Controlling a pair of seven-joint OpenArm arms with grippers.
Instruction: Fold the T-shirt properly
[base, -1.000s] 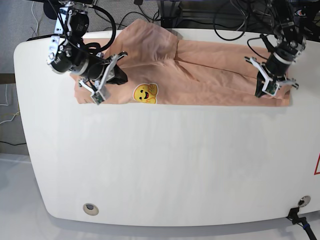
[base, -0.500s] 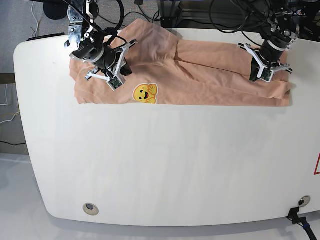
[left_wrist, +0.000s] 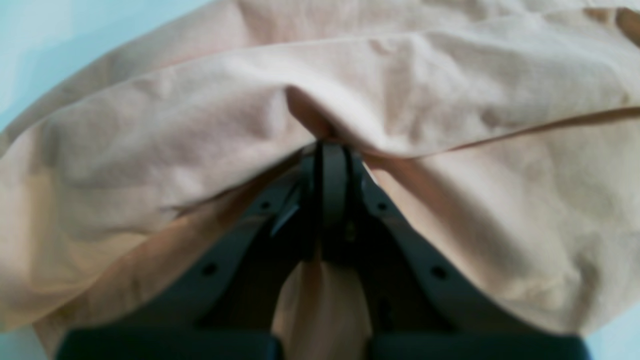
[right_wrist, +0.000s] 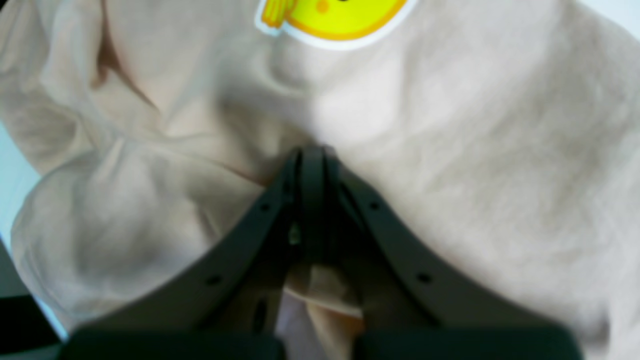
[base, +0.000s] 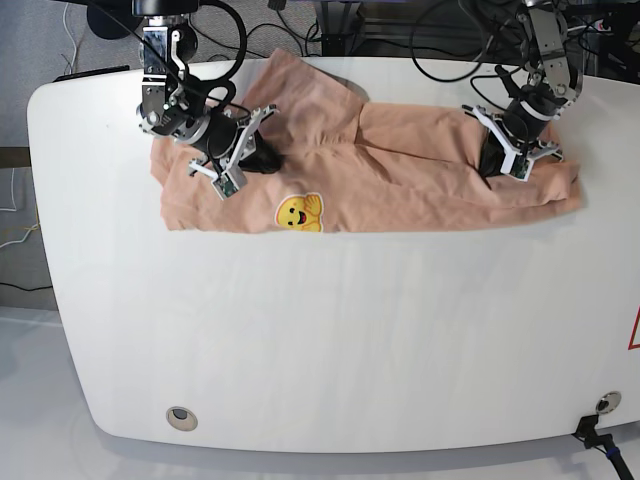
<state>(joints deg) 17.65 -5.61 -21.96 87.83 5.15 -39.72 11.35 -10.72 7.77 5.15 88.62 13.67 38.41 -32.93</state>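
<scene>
The pale peach T-shirt (base: 400, 180) lies stretched along the far side of the white table (base: 330, 330), with its yellow smiley print (base: 299, 212) facing up. My right gripper (base: 250, 160) sits on the shirt's left part, just above the print, shut on a pinch of cloth (right_wrist: 310, 150). My left gripper (base: 497, 160) sits on the shirt's right part, shut on a raised fold (left_wrist: 325, 140). In both wrist views cloth (left_wrist: 320, 310) hangs between the fingers.
Black cables (base: 330, 20) and equipment run behind the table's far edge. A round grommet (base: 181, 417) is at the front left and a small fitting (base: 606, 403) at the front right. The shirt's right end (base: 570, 195) lies near the table's right edge.
Both grippers have closed on the shirt and drawn inward. The smiley print and left part of the shirt slid right and toward the front; the right part bunched leftward.
</scene>
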